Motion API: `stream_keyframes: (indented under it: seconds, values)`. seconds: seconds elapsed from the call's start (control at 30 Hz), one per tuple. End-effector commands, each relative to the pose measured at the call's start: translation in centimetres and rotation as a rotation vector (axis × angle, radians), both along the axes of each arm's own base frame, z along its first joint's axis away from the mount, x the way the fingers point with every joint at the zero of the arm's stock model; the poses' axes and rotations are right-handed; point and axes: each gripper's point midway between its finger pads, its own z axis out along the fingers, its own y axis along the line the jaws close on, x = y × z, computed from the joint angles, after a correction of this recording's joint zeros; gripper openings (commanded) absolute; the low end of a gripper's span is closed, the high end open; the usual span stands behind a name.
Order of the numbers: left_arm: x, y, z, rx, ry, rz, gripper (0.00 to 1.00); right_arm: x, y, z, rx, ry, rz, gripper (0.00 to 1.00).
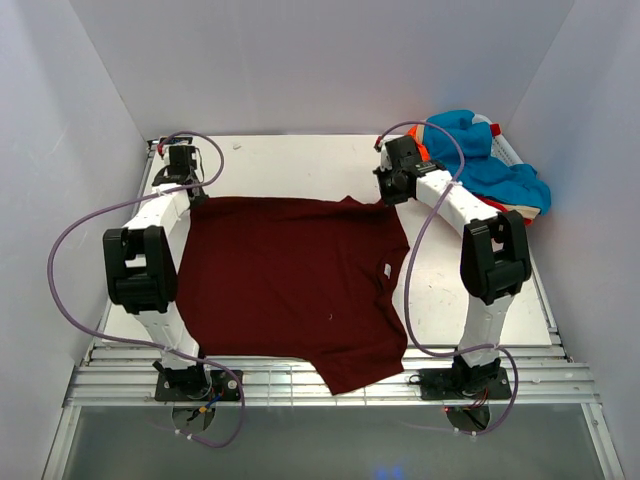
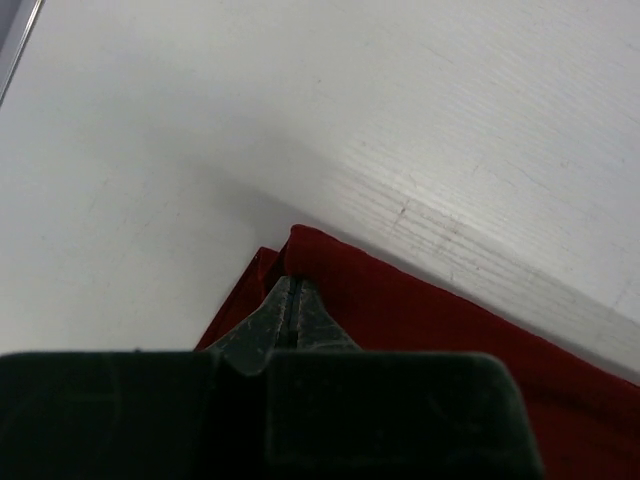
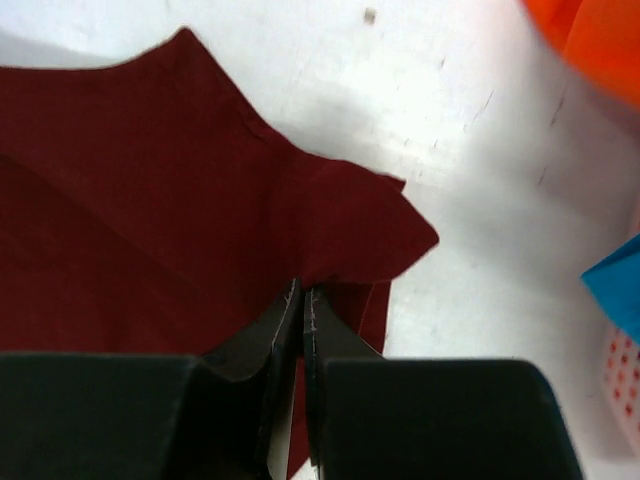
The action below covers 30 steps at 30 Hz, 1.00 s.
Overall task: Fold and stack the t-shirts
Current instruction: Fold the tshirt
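Presently, maroon t-shirt (image 1: 290, 280) lies spread mid-frame. Left gripper (image 2: 291, 292) pinches its upper-left corner; right gripper (image 3: 303, 296) pinches the upper-right.

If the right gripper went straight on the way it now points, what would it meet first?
Probably the maroon t-shirt it is shut on: the right gripper has that cloth's folded corner just ahead, then bare table. The orange shirt lies off to the side.
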Motion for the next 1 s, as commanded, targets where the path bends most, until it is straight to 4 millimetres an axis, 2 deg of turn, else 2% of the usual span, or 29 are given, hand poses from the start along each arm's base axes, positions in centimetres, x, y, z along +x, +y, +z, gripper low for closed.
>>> stream_keyframes:
  seconds: [0.0, 0.03, 0.07, 0.1, 0.17, 0.27, 0.3, 0.47, 0.63, 0.77, 0.97]
  values:
    - [-0.9, -0.1, 3.9, -0.004, -0.102, 0.000, 0.00, -2.4, 0.1, 2.8, -0.001, -0.036, 0.001, 0.08]
    - [-1.4, -0.1, 3.8, -0.005, -0.095, -0.003, 0.00, -3.5, 0.6, 2.3, -0.010, -0.019, 0.015, 0.08]
    - [-2.2, -0.2, 3.2, -0.007, -0.078, -0.002, 0.00, -3.9, 0.5, 2.4, -0.021, -0.022, 0.010, 0.08]
    - [-2.7, -0.2, 3.6, -0.009, -0.083, -0.002, 0.00, -4.9, 1.1, 3.1, -0.022, -0.028, 0.023, 0.08]
    - [-4.2, -0.3, 2.5, -0.015, -0.043, 0.000, 0.00, -6.1, 1.2, 3.0, -0.038, -0.018, 0.025, 0.08]
    - [-5.7, -0.1, 2.6, -0.006, -0.030, 0.013, 0.00, -8.5, 1.9, 3.4, -0.042, 0.002, 0.037, 0.08]
    - [-6.5, -0.1, 2.1, -0.002, -0.010, 0.017, 0.00, -9.2, 1.9, 3.9, -0.044, -0.003, 0.033, 0.08]
    - [-9.2, 0.6, 1.8, 0.025, 0.040, 0.059, 0.00, -13.1, 2.6, 3.2, -0.046, 0.043, 0.038, 0.08]
    - [-11.5, 1.1, 1.2, 0.046, 0.084, 0.104, 0.00, -17.0, 1.9, 1.6, -0.068, 0.099, 0.033, 0.08]
    - [-12.4, 1.4, 0.6, 0.059, 0.111, 0.119, 0.00, -18.6, 1.0, 0.7, -0.081, 0.120, 0.016, 0.08]
    - [-13.9, 1.5, -2.0, 0.063, 0.210, 0.132, 0.00, -20.9, -0.1, -0.9, -0.117, 0.174, 0.014, 0.08]
